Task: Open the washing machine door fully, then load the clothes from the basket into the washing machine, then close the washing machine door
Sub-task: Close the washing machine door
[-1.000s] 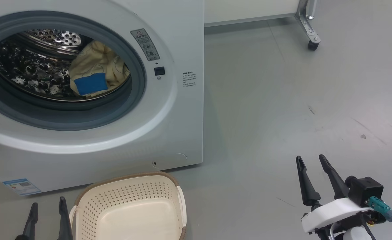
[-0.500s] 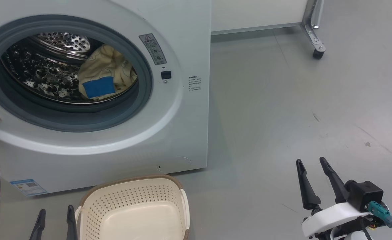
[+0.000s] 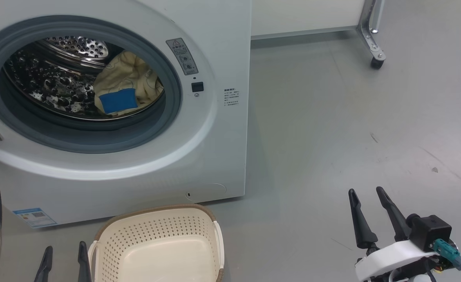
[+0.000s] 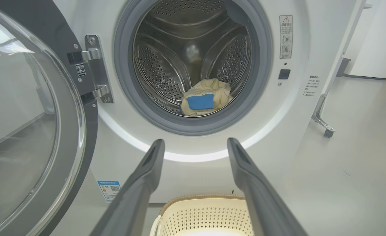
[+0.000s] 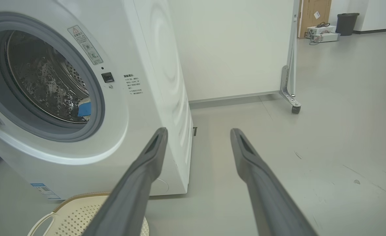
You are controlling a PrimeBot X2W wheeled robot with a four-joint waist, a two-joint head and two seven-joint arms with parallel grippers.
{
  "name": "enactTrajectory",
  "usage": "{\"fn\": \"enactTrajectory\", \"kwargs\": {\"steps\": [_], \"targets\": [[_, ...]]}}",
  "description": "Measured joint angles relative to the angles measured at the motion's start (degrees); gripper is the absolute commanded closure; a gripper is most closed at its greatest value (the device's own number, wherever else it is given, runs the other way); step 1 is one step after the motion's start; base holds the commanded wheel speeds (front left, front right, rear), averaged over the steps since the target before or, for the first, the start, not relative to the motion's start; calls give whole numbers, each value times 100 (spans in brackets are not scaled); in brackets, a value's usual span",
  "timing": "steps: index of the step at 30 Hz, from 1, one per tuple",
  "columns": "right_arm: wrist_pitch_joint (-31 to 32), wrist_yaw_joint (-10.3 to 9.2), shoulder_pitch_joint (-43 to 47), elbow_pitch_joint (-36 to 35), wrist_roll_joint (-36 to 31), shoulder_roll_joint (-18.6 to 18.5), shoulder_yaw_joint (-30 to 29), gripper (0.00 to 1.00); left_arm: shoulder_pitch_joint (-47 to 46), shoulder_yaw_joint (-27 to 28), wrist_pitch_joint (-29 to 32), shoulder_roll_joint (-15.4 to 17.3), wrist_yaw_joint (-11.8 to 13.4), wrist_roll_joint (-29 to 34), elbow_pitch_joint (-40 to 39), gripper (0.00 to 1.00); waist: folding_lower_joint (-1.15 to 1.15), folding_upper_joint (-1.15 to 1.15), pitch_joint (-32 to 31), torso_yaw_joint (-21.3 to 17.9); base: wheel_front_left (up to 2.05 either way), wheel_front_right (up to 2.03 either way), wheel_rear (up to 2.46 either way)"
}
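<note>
The view slid a bit. Soft yellow clothes (image 3: 130, 80) stay in the big white washing machine (image 3: 214, 156). Left gripper (image 3: 65, 246) and right gripper (image 3: 365, 190) stay wide, empty.

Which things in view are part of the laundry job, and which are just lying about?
Job: washing machine, washing machine door (open), clothes in the drum, basket.
Lying about: wheeled white partition, dark bin.

A white partition (image 3: 301, 13) on a caster wheel (image 3: 376, 63) stands upper right; scuffed grey floor (image 3: 332, 137) spreads below it.
</note>
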Motion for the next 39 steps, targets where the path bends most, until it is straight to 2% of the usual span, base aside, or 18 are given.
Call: {"fn": "enactTrajectory", "kwargs": {"steps": [21, 39], "targets": [[20, -53, 8, -133, 1, -7, -1, 0, 57, -56, 0, -3, 53, 3, -140, 0, 0, 0, 75, 23, -11, 11, 0], [71, -56, 30, -137, 5, -20, -1, 0, 88, -79, 0, -11, 102, 5, -147, 0, 0, 0, 3, -55, -82, 82, 0]]}}
